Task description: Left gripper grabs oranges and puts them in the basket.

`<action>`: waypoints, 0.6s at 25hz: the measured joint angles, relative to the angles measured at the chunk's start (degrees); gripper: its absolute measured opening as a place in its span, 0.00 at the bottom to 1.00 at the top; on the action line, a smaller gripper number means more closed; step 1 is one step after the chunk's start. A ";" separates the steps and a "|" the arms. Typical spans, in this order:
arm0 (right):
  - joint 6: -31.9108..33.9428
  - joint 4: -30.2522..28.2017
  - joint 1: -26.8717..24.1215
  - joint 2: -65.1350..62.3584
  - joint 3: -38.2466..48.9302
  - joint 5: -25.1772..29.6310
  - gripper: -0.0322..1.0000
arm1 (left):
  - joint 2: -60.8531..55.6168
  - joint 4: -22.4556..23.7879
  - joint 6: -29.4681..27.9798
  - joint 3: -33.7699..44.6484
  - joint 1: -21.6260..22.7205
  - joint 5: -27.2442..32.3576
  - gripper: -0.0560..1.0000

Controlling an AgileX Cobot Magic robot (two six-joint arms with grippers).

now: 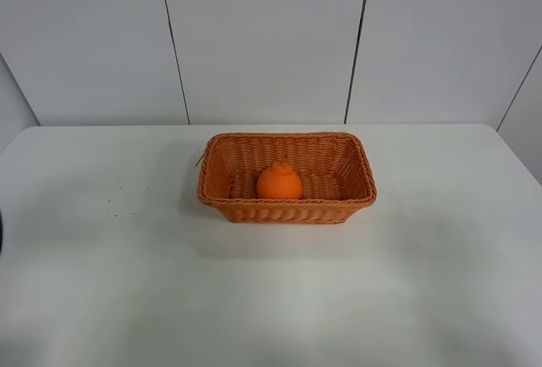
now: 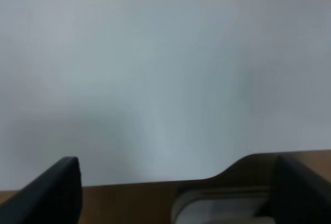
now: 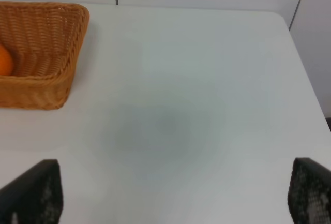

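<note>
The orange point(image 1: 279, 181) sits upright inside the woven orange-brown basket point(image 1: 224, 202) at the middle of the white table, knobbed top up. My left gripper point(image 2: 178, 171) is open and empty, its two black fingers point(image 2: 59, 188) spread wide above bare table near the table's edge, far from the basket. In the exterior view neither gripper shows; only a dark sliver point(image 1: 1, 236) sits at the left edge. My right gripper point(image 3: 176, 172) is open and empty, to the right of the basket point(image 3: 49, 87), where a slice of the orange point(image 3: 4, 61) shows.
The white table point(image 1: 110, 282) runs to a grey panelled wall point(image 1: 271, 36) at the back. A few tiny dark specks point(image 1: 127, 193) lie left of the basket. In the left wrist view the table's edge point(image 2: 155, 181) shows, with brown floor beyond it.
</note>
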 joint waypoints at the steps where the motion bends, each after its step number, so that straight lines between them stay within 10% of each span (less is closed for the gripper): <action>1: 0.00 0.00 0.00 0.00 0.00 0.00 0.70 | -3.20 0.32 0.00 1.62 0.00 -0.31 0.86; 15: 0.00 0.00 0.00 0.00 0.00 0.00 0.70 | -27.99 1.22 -1.71 4.25 0.00 -2.23 0.86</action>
